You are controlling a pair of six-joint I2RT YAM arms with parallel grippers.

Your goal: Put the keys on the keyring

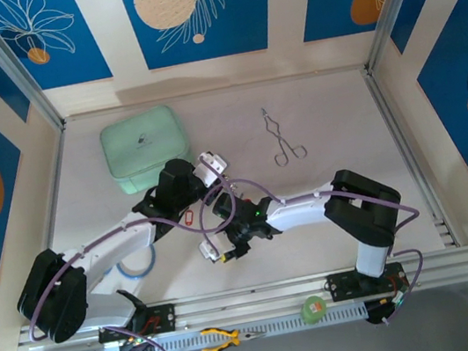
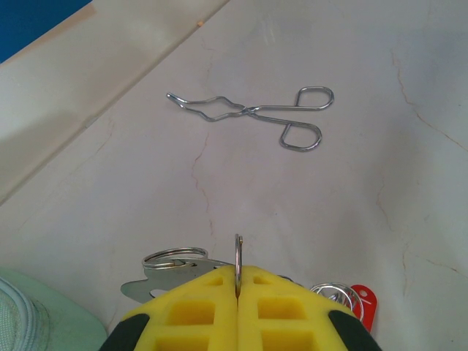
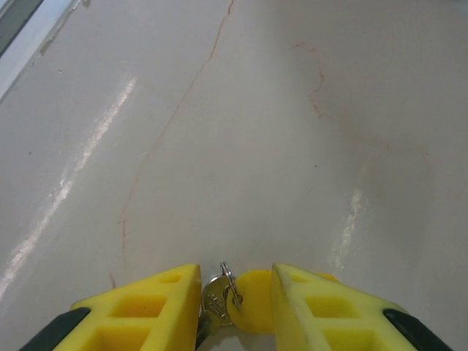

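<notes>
While L end effector (image 2: 238,284) clamps 1 keyring (image 2: 238,252), R end effector (image 3: 234,276) straddles 1 yellow-tag key (image 3: 213,301); grip unclear.

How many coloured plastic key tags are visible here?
2. A red tag shows beside the left tool, which is shut on a metal ring; a yellow tag sits between the right tool's fingers. Others may be hidden.

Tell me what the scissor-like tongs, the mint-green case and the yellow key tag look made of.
The tongs: thin metal wire, probably steel, bright and glinting. The case: likely soft matte fabric or foam shell; a zip seam seems to run around its edge. The yellow tag: apparently smooth opaque plastic, evenly coloured, beside a dull silvery metal key.
</notes>
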